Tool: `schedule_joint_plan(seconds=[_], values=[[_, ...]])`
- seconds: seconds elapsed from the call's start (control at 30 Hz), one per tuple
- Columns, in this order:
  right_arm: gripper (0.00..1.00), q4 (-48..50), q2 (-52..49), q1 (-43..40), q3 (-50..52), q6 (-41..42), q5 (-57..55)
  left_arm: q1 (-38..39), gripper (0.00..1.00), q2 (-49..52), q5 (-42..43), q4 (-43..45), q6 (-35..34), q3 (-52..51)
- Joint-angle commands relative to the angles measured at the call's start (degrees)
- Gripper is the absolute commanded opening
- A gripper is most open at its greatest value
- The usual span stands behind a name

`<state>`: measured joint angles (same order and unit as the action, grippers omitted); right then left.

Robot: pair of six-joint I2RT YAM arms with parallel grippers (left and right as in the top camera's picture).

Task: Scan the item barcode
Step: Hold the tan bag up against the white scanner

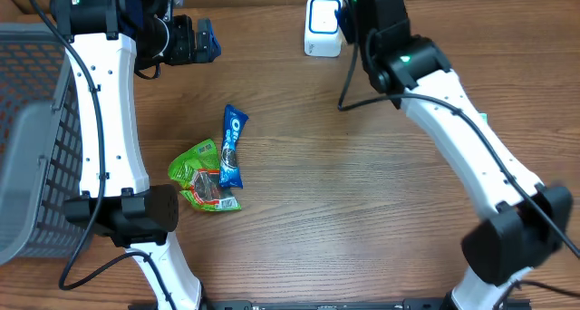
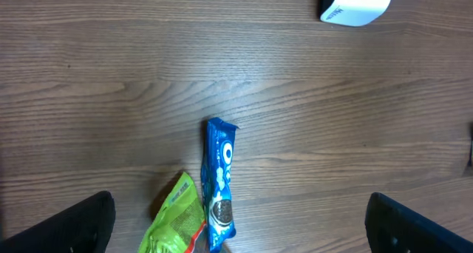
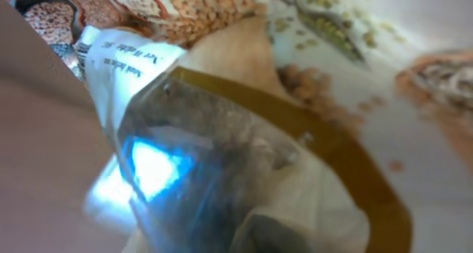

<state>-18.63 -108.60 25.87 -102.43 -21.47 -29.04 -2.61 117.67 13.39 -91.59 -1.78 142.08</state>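
Up at the far edge of the worktop (image 1: pixel 362 210), the right end effector (image 1: pixel 344 20) sits right beside the white scanner (image 1: pixel 323 24), its jaws pinched tight on the snack packet (image 3: pixel 332 75). From the right wrist camera that packet fills the whole view: cream wrapper printed with seeds and nuts, a white label strip at the upper left, a tan band running diagonally down to the lower right, and a blue glow on its lower left. It overflows the frame, so its long axis can't be read.

Over on the left, the left end effector (image 1: pixel 208 40) hangs with its jaws spread wide, nothing between them. Below it lie a blue cookie pack (image 1: pixel 233 147) and a green packet (image 1: pixel 201 172), touching. The cookie pack's long axis runs toward the far edge, slightly tilted. A grey basket (image 1: pixel 36 138) stands at the left edge.
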Motion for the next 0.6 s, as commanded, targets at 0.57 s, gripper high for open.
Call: schedule_joint_plan(seconds=[0.57], values=[[0.04,48.4,-28.7,-2.2,-0.4,-46.4,-19.7,0.4,0.99,-0.3,-0.3,0.1,-1.0,-0.2]])
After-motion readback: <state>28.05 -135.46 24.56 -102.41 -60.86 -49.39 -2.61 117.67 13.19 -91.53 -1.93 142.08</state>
